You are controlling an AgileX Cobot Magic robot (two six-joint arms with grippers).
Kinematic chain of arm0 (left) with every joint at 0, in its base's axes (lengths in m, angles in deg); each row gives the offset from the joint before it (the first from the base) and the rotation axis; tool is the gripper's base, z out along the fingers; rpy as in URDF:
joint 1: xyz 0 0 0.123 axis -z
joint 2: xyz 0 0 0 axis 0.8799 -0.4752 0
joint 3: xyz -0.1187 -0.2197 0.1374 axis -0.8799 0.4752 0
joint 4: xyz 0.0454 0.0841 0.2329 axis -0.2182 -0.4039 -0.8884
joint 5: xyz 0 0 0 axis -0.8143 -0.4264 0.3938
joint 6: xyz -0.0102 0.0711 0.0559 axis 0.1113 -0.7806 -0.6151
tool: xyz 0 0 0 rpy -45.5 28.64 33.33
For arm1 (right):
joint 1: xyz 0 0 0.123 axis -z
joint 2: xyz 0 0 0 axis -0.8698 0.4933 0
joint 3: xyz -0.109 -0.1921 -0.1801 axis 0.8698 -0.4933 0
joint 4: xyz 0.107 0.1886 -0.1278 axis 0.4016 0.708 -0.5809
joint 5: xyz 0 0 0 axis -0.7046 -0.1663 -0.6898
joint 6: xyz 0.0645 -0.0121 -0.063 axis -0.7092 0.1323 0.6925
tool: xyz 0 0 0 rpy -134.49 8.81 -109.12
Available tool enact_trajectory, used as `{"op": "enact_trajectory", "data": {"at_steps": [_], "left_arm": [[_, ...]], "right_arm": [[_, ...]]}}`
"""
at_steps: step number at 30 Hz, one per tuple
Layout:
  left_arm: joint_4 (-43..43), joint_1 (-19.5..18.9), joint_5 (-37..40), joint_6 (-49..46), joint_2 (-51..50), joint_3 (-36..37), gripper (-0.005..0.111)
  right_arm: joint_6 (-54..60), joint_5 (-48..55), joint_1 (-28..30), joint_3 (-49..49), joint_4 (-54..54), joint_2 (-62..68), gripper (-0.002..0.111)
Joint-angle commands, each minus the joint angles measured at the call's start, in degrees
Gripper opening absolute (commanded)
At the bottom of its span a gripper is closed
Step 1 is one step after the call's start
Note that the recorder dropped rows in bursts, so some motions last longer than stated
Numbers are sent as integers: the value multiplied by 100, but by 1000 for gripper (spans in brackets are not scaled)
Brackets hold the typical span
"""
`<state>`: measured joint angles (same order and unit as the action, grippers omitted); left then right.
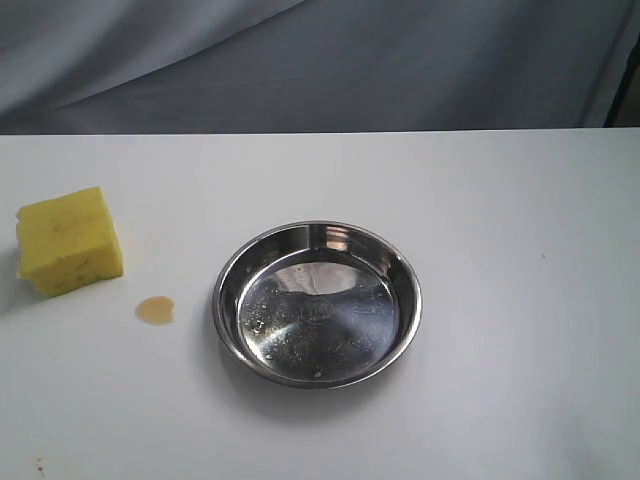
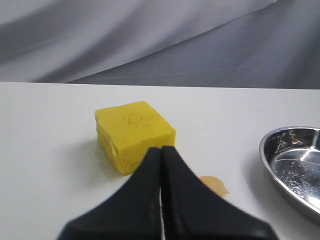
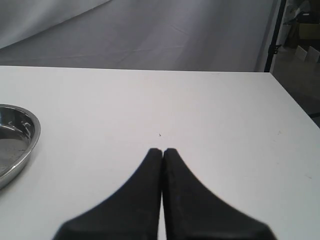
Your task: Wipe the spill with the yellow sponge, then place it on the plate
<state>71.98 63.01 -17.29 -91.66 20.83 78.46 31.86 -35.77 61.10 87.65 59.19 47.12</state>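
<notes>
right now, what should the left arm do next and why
Probably open the left end effector first. Its jaws are shut with nothing between them. The yellow sponge sits untouched just ahead of it, and the spill beside the sponge is not yet wiped, so the sponge likely has to be grasped before anything else.

One yellow sponge (image 1: 68, 240), one spill (image 1: 155, 311), one plate (image 1: 219, 300), one table (image 1: 500, 200), two tools: left tool (image 2: 161, 148), right tool (image 3: 162, 150)
</notes>
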Motion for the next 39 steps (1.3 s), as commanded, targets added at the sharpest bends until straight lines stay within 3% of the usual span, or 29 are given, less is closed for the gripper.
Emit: {"op": "enact_trajectory", "data": {"at_steps": [1,21,31,39], "left_arm": [[1,29,-62,8,21,26,0],[1,29,-62,8,21,26,0],[1,29,-62,8,21,26,0],[1,29,-62,8,21,26,0]], "right_arm": [[25,-52,-8,-16,-65,-13,0],[171,-209,-8,-16,-479,-13,0],[147,-1693,-8,-16,396,-13,0],[147,-2794,-8,-16,425,-13,0]]}}
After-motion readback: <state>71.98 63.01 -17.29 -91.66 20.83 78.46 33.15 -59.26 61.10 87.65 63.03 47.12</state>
